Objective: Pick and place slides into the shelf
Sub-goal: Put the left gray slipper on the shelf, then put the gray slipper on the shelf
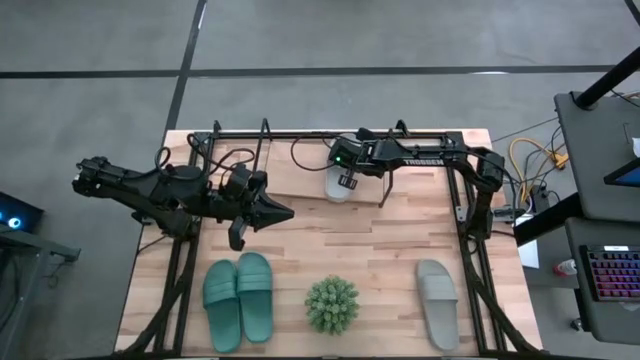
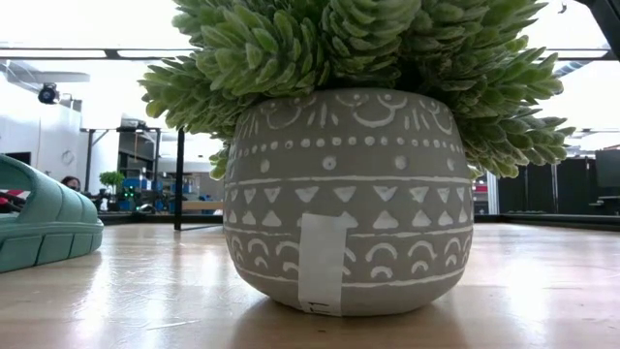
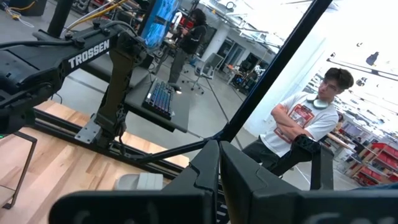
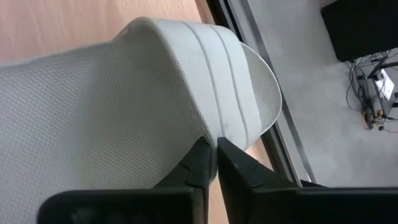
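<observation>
Pale grey rubber fills the right wrist view: the right end effector (image 4: 211, 152) is nearly shut and empty just above one grey slide (image 1: 340, 186), which rests in the shelf (image 1: 262, 135) zone at the far edge of the desk (image 1: 370, 240).

Judgement on placing the next slide:
- Keep the pinch firm until the sole rests on the shelf; the soft strap is likely to flex and let the slide swing.
- Lower with the sole level, clear of the wire uprights.
- Release only once the slide is supported.

The left end effector (image 1: 280, 212) waits over the desk's left-centre, fingers closed to a point and empty.

Remaining: the teal pair (image 1: 240, 298) near the front-left corner and the second grey slide (image 1: 438, 303) near the front-right corner, with the potted plant (image 1: 332, 305) between them.
</observation>
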You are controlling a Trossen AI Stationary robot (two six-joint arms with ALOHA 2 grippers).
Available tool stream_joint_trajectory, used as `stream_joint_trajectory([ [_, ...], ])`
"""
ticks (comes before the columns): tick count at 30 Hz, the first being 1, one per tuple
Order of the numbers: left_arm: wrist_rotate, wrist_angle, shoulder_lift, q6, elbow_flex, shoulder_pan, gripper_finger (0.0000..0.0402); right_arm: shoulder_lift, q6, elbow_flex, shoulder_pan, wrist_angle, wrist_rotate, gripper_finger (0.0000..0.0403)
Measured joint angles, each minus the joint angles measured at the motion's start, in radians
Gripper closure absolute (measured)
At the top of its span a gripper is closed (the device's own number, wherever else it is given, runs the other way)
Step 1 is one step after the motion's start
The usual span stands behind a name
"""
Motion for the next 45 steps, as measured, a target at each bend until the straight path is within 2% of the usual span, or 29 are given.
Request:
stream_joint_trajectory([
  [11, 0.003, 0.000, 0.000, 0.000, 0.000, 0.000, 0.0402, -0.006, 0.041, -0.002, 0.014, -0.042, 0.001, 0.0274],
  [17, 0.002, -0.003, 0.000, 0.000, 0.000, 0.000, 0.0402, -0.046, 0.046, 0.001, 0.030, -0.037, 0.003, 0.0240],
  [24, 0.002, -0.007, 0.000, 0.007, 0.000, 0.000, 0.0402, -0.125, 0.139, 0.002, 0.078, -0.085, 0.000, 0.0227],
  [31, -0.001, -0.010, 0.000, 0.004, -0.001, 0.000, 0.0402, -0.194, 0.166, 0.010, 0.191, -0.103, -0.024, 0.0227],
  [45, -0.023, -0.011, 0.002, -0.021, -0.003, 0.000, 0.0402, -0.209, 0.385, 0.072, 0.433, -0.222, -0.027, 0.0229],
])
